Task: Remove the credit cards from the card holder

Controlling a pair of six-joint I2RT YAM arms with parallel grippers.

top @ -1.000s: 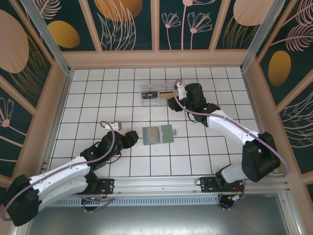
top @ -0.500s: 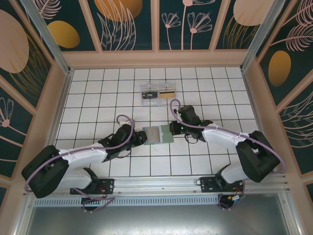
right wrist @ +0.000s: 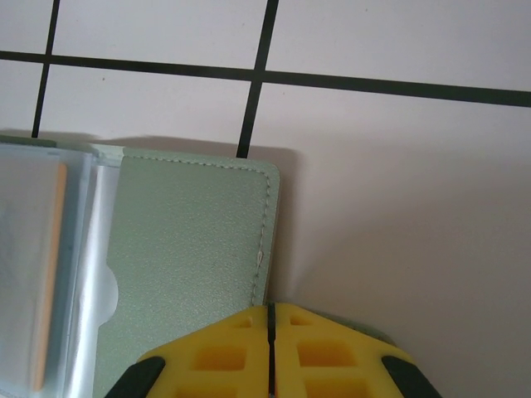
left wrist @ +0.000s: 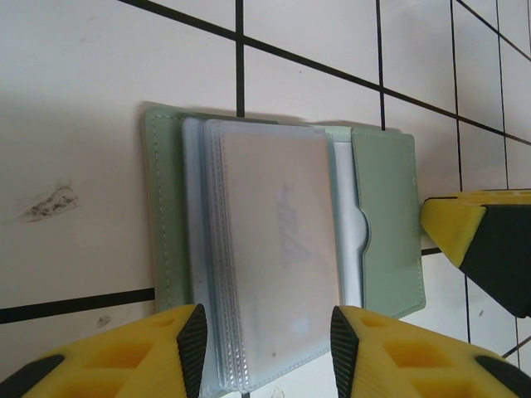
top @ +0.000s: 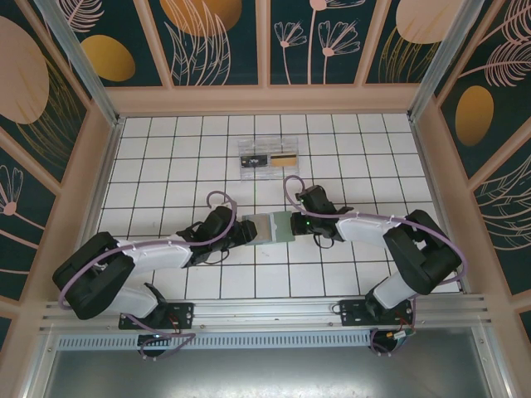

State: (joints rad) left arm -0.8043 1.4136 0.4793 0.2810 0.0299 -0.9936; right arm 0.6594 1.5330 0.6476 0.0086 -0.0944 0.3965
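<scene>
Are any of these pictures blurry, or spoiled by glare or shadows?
Top external view: evenly lit, sharp, no glare. Left wrist view: card holder crisp, a thin shadow along its upper edge. Right wrist view: soft shadow beside the holder.

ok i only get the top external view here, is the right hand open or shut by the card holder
observer: shut, the right hand has its fingers meeting with no gap, tips at the edge of the green card holder
operator: and the other one
observer: open, the left hand has its fingers flanking the near end of the clear sleeves
operator: anything inside them
observer: yes, a pale card sits in the top sleeve
</scene>
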